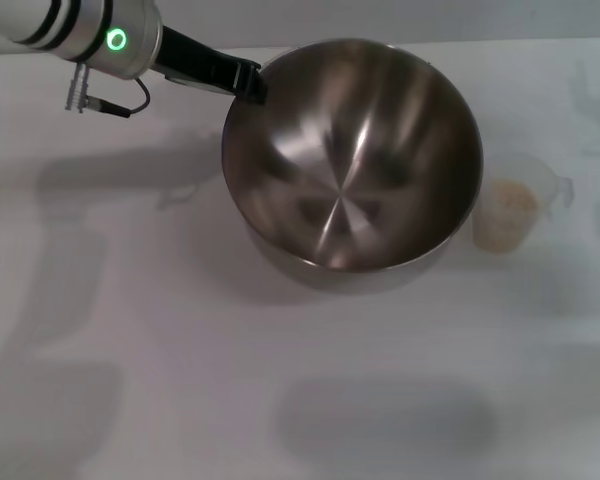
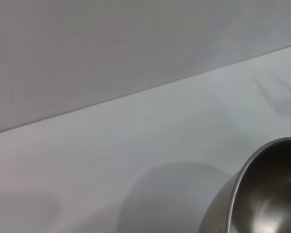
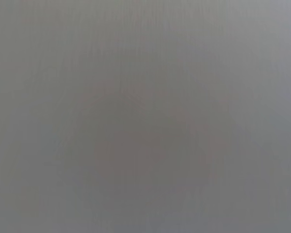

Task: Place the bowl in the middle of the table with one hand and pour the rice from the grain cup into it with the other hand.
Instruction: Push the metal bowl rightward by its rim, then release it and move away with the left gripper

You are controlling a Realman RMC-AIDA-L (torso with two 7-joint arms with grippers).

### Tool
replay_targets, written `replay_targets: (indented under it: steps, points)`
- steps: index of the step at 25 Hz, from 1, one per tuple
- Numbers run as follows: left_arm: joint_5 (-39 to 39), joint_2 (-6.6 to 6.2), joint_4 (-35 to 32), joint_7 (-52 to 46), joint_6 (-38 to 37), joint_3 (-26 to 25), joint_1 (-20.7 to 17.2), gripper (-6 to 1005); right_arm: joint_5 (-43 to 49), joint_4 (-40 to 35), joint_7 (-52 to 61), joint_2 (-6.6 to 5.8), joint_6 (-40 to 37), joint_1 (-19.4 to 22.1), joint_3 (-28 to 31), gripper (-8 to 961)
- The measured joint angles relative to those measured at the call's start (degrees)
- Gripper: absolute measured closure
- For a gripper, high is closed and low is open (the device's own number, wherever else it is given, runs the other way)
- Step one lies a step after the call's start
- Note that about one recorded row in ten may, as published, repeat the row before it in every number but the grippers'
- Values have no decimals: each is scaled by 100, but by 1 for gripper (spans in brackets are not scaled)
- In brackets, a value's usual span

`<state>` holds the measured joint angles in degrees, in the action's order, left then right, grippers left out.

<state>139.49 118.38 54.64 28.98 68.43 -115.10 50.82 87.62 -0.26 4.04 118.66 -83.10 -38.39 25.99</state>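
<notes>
The large stainless-steel bowl point(image 1: 350, 170) fills the upper middle of the head view, tilted with its shiny empty inside facing me. It appears lifted off the white table point(image 1: 130, 350). My left gripper point(image 1: 248, 80) reaches in from the upper left and is shut on the bowl's far left rim. The bowl's rim also shows in the left wrist view point(image 2: 266, 194). The small clear grain cup point(image 1: 513, 203) stands on the table just right of the bowl, with pale rice point(image 1: 510, 200) inside. My right gripper is out of view, and the right wrist view shows only plain grey.
A grey wall point(image 2: 111, 48) runs along the table's far edge. Soft shadows lie on the table at the left and in front of the bowl.
</notes>
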Motion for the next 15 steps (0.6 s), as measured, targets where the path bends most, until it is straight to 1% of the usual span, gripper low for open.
replay_targets:
  steps: [3,5,15]
  points:
    - [-3,1,-52,23,-105,72,-14,938,0,-1,0,0,-1,4,-5,310]
    - [-15,1,-119,26,-260,232,-41,938,0,-1,0,0,-5,16,-6,310]
    - [-19,9,-391,86,-554,430,-55,939,0,0,0,0,-14,38,-6,310]
